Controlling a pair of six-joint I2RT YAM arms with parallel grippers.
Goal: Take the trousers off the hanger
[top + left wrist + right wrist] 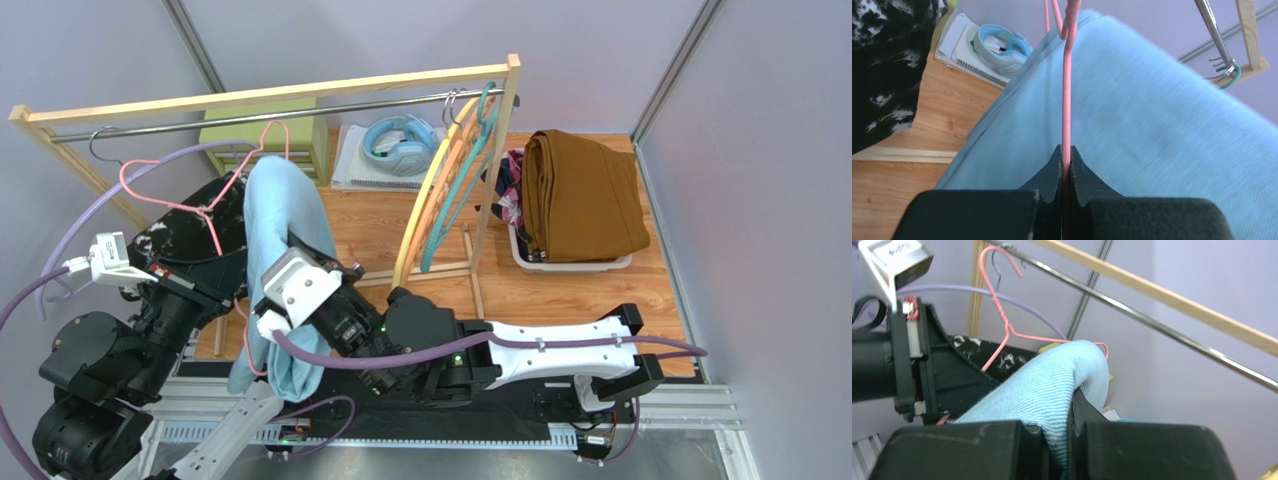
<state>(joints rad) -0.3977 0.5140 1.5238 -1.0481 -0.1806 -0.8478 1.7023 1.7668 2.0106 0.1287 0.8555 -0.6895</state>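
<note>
The left gripper (1066,157) is clamped on the pink hanger (1067,100) wire. The light blue trousers (290,215) are draped over that hanger, and the right gripper (1070,420) pinches their fold. The mustard-brown trousers (585,195) lie in the basket (570,266), far right.

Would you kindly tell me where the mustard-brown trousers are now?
The mustard-brown trousers lie folded at the right rear of the top view, atop the white basket, right of the wooden rack.
</note>
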